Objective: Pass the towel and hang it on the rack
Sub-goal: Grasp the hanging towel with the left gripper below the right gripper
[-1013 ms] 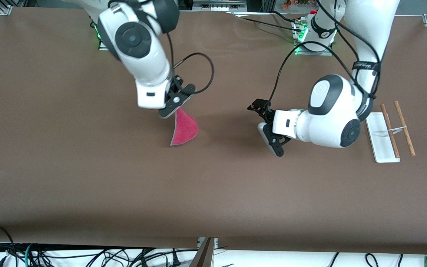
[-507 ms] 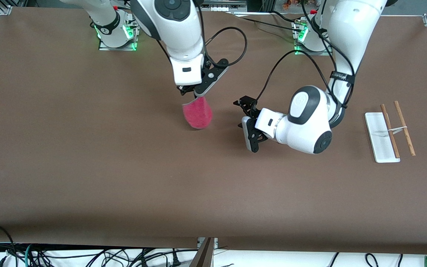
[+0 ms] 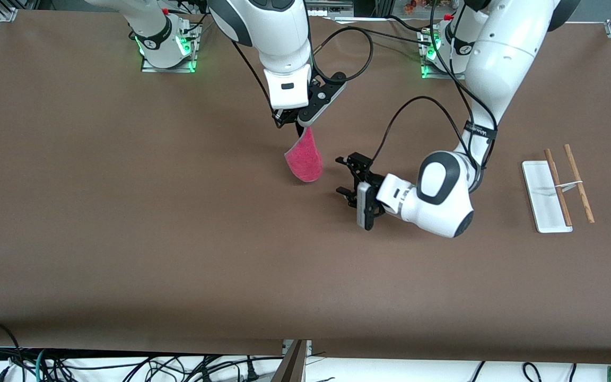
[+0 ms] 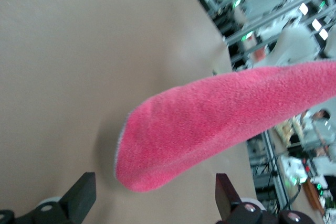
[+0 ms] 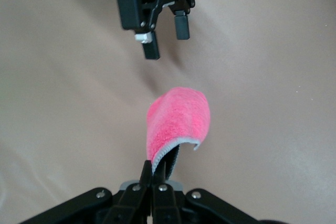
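towel [image 3: 304, 159] hangs from the right hand [image 3: 296, 123], pinched by its top edge between fingers pressed tight together — it dangles free over the middle of the desk [image 3: 125, 212], clear of the surface, with a soft shadow under it. in the right wrist view the cloth [image 5: 178, 121] droops away from the clamped fingertips [image 5: 152, 174], grey stitched edge curling just at the grip.

left hand [image 3: 349, 181] sits low over the desk just beside the towel's lower end, pointed at it, fingers spread wide with nothing between them. in the left wrist view the pink cloth [image 4: 210, 124] fills the space ahead of the two finger pads [image 4: 81, 195], its rounded tip near them but not touching either. the right wrist view shows that same left hand [image 5: 167, 39] facing the towel, apart from it.

rack [image 3: 555, 188] stands at the left arm's end of the desk, well apart from both hands — white base, two brown rods, nothing on it.
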